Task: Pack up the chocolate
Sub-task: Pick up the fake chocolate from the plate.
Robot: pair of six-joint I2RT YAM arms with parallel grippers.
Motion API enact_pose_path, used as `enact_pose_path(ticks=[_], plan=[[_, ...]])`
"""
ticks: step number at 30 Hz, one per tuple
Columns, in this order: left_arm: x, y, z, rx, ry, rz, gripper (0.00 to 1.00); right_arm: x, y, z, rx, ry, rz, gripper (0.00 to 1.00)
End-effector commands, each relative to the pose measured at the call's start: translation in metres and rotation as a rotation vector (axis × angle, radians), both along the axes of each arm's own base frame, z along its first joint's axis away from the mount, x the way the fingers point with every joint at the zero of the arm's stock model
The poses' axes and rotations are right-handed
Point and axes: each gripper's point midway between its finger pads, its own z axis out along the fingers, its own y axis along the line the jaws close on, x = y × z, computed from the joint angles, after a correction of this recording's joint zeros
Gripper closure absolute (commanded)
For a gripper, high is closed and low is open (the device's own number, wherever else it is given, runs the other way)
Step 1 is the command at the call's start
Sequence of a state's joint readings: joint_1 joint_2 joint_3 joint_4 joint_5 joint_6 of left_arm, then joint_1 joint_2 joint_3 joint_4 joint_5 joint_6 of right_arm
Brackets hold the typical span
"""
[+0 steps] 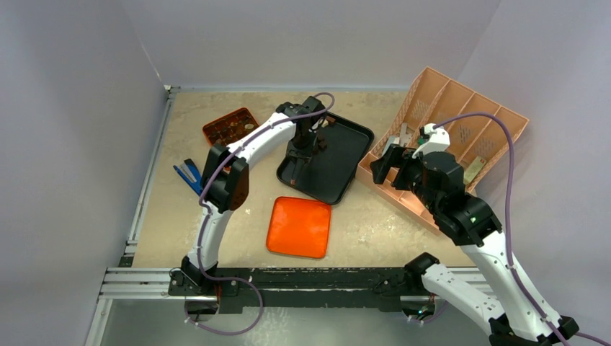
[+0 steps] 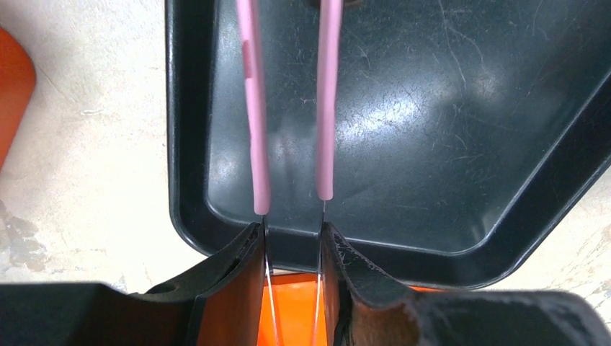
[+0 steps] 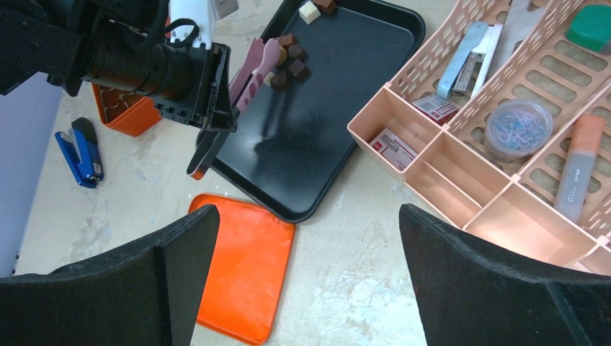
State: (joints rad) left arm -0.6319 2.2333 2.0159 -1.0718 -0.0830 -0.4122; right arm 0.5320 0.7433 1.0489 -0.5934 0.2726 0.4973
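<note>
So, the chocolate (image 3: 297,69): a little cluster of cubes sits loose in the black tray (image 3: 324,137), top middle of the right wrist view. A cream-white piece and another brown one sit further up, at the tray's far corner. They're mostly dark and mid brown, blocky, each way smaller than a gripper finger.

My guess is they're light and stiff but easy to scuff or chip. They also look smooth enough to squirt out sideways if pinched hard or off-centre. Best bet is one at a time, across two flat opposite faces, with a gentle squeeze.

That's what the pink tweezers (image 2: 326,108) are for, I reckon. The left gripper (image 2: 292,241) has its jaws clamped on the tweezers' metal end. The two pink arms stand apart with nothing visible between them, and the tips run off the top of the left wrist view. In the right wrist view they point right at the cluster, close or touching, hard to say.

The right gripper (image 3: 306,216) hangs with jaws spread wide and nothing in them, right of the tray in the overhead view. The orange compartmented box (image 1: 230,126) is upper left of the tray. It looks to have dark stuff inside, but that's too small to call. A flat orange lid (image 1: 299,227) lies just below the tray.
</note>
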Motion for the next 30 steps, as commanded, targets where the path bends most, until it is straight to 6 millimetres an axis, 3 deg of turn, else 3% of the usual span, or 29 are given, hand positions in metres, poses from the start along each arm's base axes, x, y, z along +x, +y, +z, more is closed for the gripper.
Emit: enact_pose_path(ticks=[1,12,15,22,30], plan=[[0.019,-0.003,0.016,-0.013,-0.059,0.02,0.69,0.002,-0.002,0.009,0.019,-0.034,-0.021,0.03],[0.02,-0.005,0.003,-0.024,-0.022,-0.006,0.68,0.001,-0.003,0.009,0.016,-0.032,-0.024,0.03],[0.02,-0.005,0.004,-0.027,-0.024,-0.009,0.73,0.002,-0.003,0.008,0.015,-0.031,-0.025,0.03],[0.023,-0.009,0.034,-0.077,-0.077,0.0,0.85,0.003,-0.002,0.008,0.014,-0.029,-0.023,0.03],[0.016,-0.004,0.077,-0.14,-0.155,0.049,0.89,0.004,0.0,0.006,0.015,-0.026,-0.018,0.03]])
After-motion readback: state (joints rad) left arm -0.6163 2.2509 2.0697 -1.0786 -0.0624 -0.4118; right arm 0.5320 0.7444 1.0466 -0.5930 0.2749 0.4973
